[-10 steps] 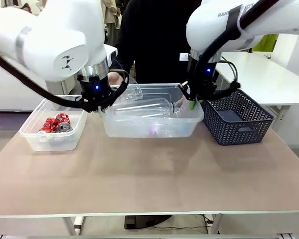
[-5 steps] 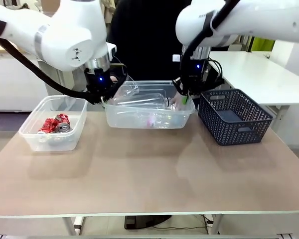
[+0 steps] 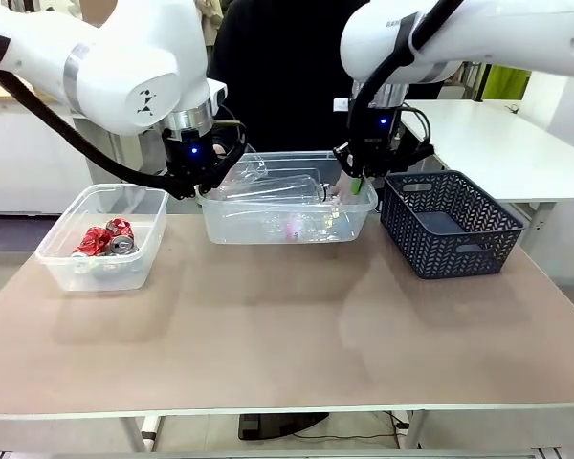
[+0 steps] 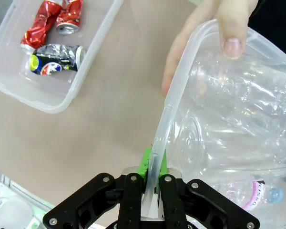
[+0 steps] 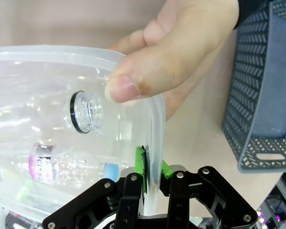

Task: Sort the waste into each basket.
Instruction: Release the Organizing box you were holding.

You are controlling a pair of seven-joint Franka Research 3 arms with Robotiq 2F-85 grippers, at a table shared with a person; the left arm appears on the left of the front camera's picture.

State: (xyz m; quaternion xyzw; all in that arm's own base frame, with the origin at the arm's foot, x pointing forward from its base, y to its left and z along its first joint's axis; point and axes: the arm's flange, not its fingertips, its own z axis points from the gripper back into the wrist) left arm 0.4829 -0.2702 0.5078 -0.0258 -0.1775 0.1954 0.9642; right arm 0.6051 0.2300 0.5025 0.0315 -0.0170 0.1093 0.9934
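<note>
A large clear basket [image 3: 287,228] with several clear plastic bottles [image 3: 277,196] in it sits at the far middle of the table, seemingly raised a little off it. My left gripper [image 3: 199,188] [image 4: 152,164] is shut on the basket's left rim [image 4: 174,90]. My right gripper [image 3: 357,184] [image 5: 150,167] is shut on its right rim [image 5: 155,119]. A person's hands [image 4: 231,28] [image 5: 181,52] grip the same rim just beyond each gripper. A smaller clear basket [image 3: 57,258] [image 4: 86,76] at the left holds crushed red and silver cans [image 3: 105,239] [image 4: 55,28].
A dark blue mesh basket [image 3: 450,225] [image 5: 267,95] stands at the right, close to my right gripper. The person stands right behind the large basket. The near half of the brown tabletop [image 3: 287,335] is bare.
Both grippers, still shut on the rim, have carried the large basket a little away toward the person. The small basket and the blue basket have stayed put.
</note>
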